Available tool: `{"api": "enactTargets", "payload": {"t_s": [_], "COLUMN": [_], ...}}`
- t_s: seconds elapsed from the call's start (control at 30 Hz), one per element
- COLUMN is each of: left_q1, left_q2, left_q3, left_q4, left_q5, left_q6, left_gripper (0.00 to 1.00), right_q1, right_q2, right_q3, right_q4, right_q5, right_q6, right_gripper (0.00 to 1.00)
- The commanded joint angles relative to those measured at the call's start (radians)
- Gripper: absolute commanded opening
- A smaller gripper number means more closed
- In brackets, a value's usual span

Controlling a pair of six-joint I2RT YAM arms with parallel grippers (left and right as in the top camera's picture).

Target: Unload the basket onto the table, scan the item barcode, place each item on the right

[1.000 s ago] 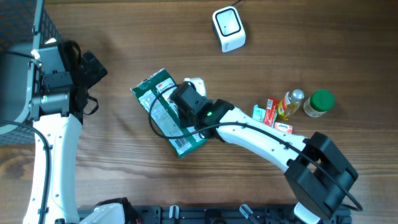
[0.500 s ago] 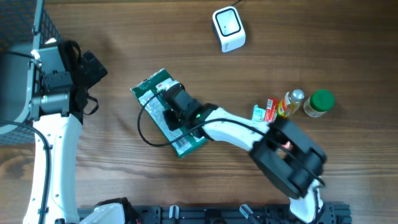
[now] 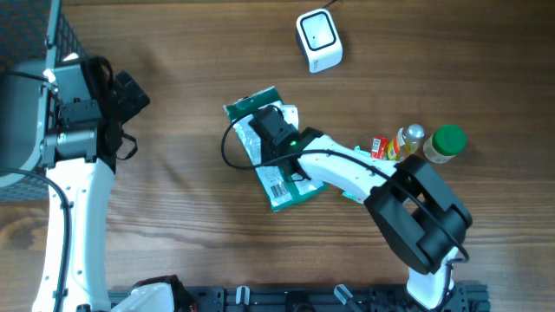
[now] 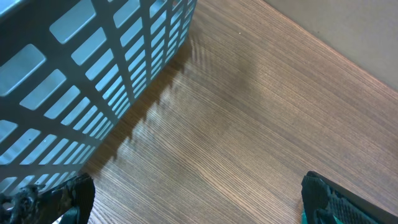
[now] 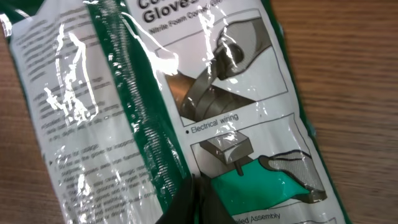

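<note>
Glove packet [image 5: 186, 93] lies under the right tool [image 5: 198, 193], pinched shut apparently on its film; left tool [image 4: 193, 202] gapes wide.

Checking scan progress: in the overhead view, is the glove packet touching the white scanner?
No, the glove packet sits apart from the white scanner, with bare table between them.

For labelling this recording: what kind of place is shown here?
Probably a mock shop checkout on a wooden table: a white barcode scanner, a glove packet with a printed barcode, and a plastic basket.
</note>
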Motion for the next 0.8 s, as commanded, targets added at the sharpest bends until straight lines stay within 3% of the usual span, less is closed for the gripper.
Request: {"api": "enactTargets", "payload": {"t_s": [0.0, 0.2, 0.43, 0.77], "left_q1": [0.004, 0.004, 0.004, 0.004], "left_q2": [-0.001, -0.001, -0.001, -0.001], "left_q3": [0.004, 0.003, 0.003, 0.003], "left_q4": [0.003, 0.003, 0.003, 0.003], "left_q5": [-0.005, -0.005, -0.005, -0.005], "left_q6": [0.009, 0.009, 0.009, 0.009], "left_gripper": [1.00, 1.00, 1.00, 1.00], "right_q1": [0.008, -0.018, -0.059, -0.059], "right_q2": [-0.103, -0.237, -0.242, -0.241], "right_q3": [-0.003, -0.003, -0.022, -0.155], "right_q4": [-0.008, -0.169, -0.412, -0.381], "right_q5": [0.013, 0.021, 0.021, -0.143], "right_q6": [-0.045, -0.059, 0.037, 0.077], "right_gripper": [0.09, 0.08, 0.08, 0.11]}}
